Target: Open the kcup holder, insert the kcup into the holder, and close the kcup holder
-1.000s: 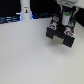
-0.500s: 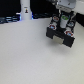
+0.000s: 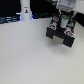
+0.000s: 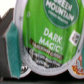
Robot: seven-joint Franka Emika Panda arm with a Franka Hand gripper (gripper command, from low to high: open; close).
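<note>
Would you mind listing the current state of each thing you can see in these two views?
kcup holder: on the table, under the pincer; open or closed cannot be told.
kcup: green lid fills the wrist view, close to the camera.
pincer: over the holder; closed on the kcup.
white column: upright at the table's far edge.
</note>
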